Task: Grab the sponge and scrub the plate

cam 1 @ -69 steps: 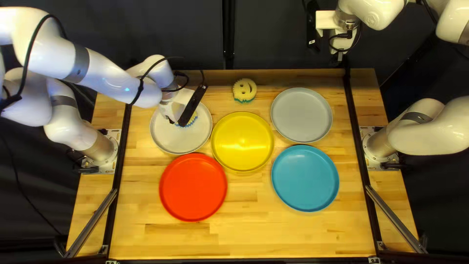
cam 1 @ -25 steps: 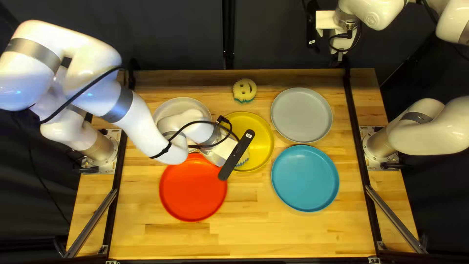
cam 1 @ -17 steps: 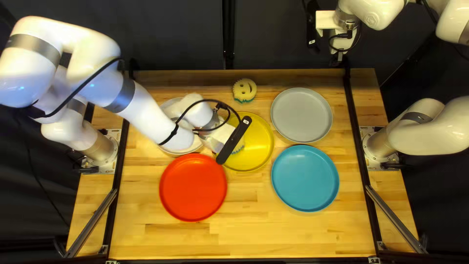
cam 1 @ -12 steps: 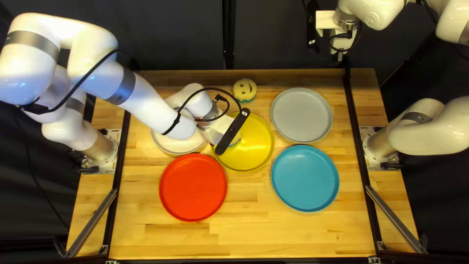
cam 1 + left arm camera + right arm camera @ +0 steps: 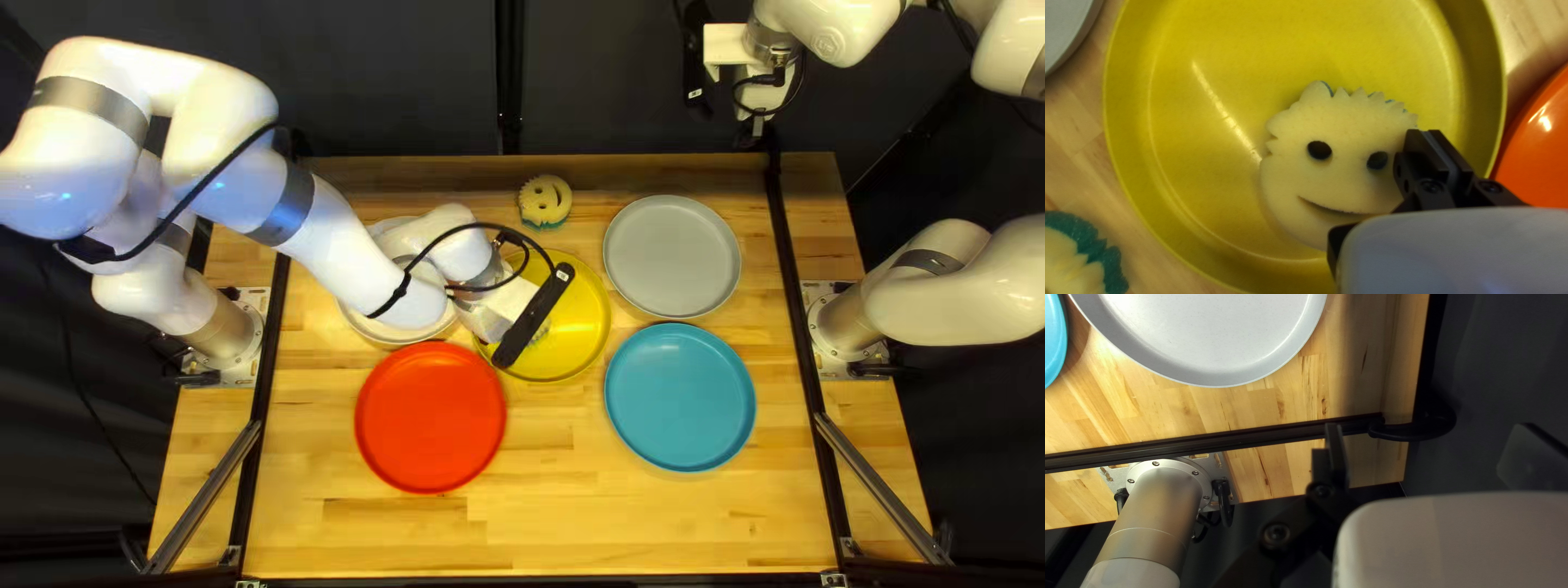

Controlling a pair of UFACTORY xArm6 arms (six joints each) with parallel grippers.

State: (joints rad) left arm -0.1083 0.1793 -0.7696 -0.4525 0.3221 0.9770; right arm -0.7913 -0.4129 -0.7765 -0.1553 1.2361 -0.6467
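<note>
Over yellow plate point(image 5: 586, 321), left hand point(image 5: 507, 302) closed, hold on sponge point(image 5: 1339, 179) unclear — right hand point(image 5: 757, 131) spread.

sponge point(image 5: 1290, 185) in ctr plate point(image 5: 588, 348) | 2nd sponge point(image 5: 544, 198) bhd | L plates point(image 5: 430, 419) | R plates point(image 5: 680, 397)

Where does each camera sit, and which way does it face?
Top left view: above the table's near edge, slanting down toward the far edge; shows left arm and right arm.
Left wrist view: on the left wrist, down over the yellow plate and sponge; shows left gripper.
Right wrist view: on the right wrist, toward the grey plate; shows right gripper, own arm's base.
Top left and left wrist views share yellow plate, sponge.
</note>
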